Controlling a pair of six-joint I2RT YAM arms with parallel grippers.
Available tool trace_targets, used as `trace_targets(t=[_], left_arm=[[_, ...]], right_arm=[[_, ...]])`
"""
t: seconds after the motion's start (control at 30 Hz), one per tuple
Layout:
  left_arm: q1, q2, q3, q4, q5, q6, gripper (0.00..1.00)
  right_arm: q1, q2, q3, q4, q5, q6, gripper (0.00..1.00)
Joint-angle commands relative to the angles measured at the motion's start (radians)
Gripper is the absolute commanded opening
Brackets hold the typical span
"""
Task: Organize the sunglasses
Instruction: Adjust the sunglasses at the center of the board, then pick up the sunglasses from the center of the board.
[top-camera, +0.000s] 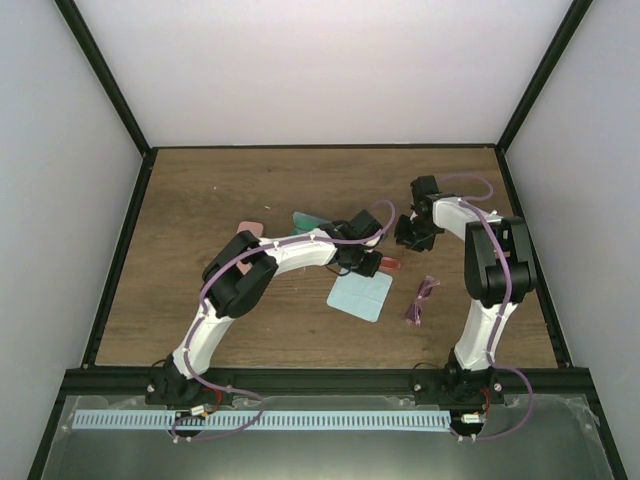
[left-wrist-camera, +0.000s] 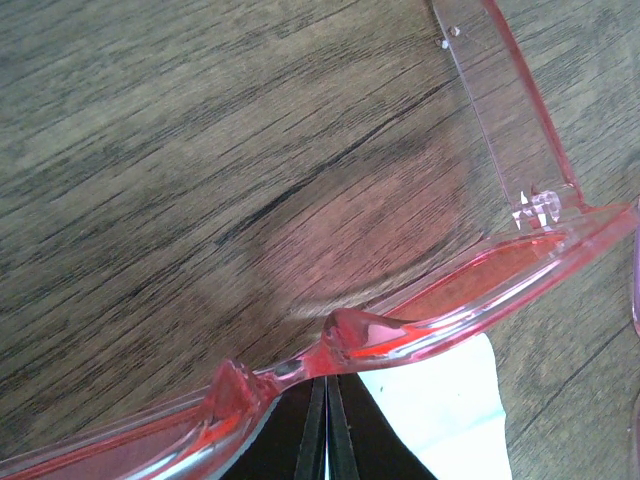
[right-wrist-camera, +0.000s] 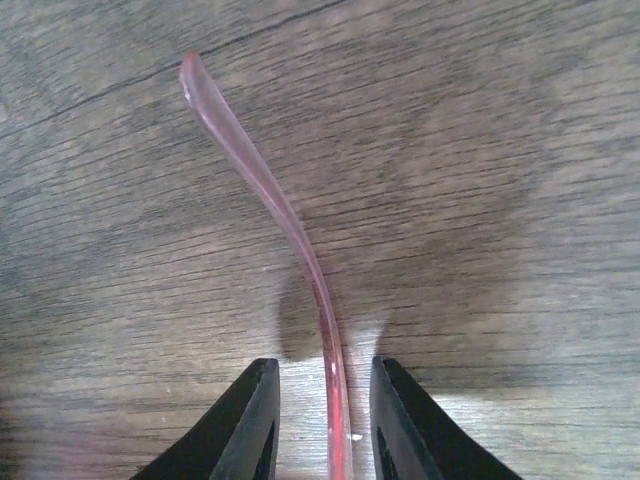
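Red, glossy translucent sunglasses (left-wrist-camera: 420, 328) with one arm unfolded.

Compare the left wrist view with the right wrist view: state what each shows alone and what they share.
Only the left wrist view: the front frame of the red sunglasses, one of its arms unfolded, the left pincer closed at the bridge, and a corner of a pale cloth.
Only the right wrist view: the right pincer open, straddling a thin pinkish glasses arm.
Both: the wooden table.
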Motion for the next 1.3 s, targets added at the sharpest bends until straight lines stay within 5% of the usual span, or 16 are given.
trace_targets(t=[0.0, 0.33, 0.53, 0.73, 0.83, 1.0, 1.27], left_arm=[[0.004, -0.002, -0.027, -0.045, -0.025, -0.003, 0.04], [0.005, -0.021, -0.029, -0.036, -0.04, -0.001, 0.04], [0.004, -0.039, -0.042, -0.022, -0.043, -0.006, 0.04], [0.004, -0.069, -0.056, -0.007, -0.059, 0.008, 0.07], [0.004, -0.086, -0.05, -0.007, -0.051, 0.02, 0.16], [0.003, -0.123, -0.038, -0.012, -0.04, 0.05, 0.47], [0.001, -0.268, -0.068, 0.035, -0.019, 0.072, 0.56]], right_arm=[[0.009, 0.028, 0.023, -0.039, 0.009, -0.026, 0.25], [0.042, -0.013, -0.032, -0.101, 0.05, -0.06, 0.24], [0.049, -0.036, -0.078, -0.084, 0.049, -0.039, 0.06], [0.049, -0.052, -0.049, -0.102, 0.048, -0.015, 0.01], [0.048, -0.066, -0.021, -0.115, 0.07, -0.007, 0.01], [0.049, -0.106, 0.043, -0.154, 0.106, -0.009, 0.01], [0.031, -0.17, 0.057, -0.154, 0.144, -0.016, 0.01]])
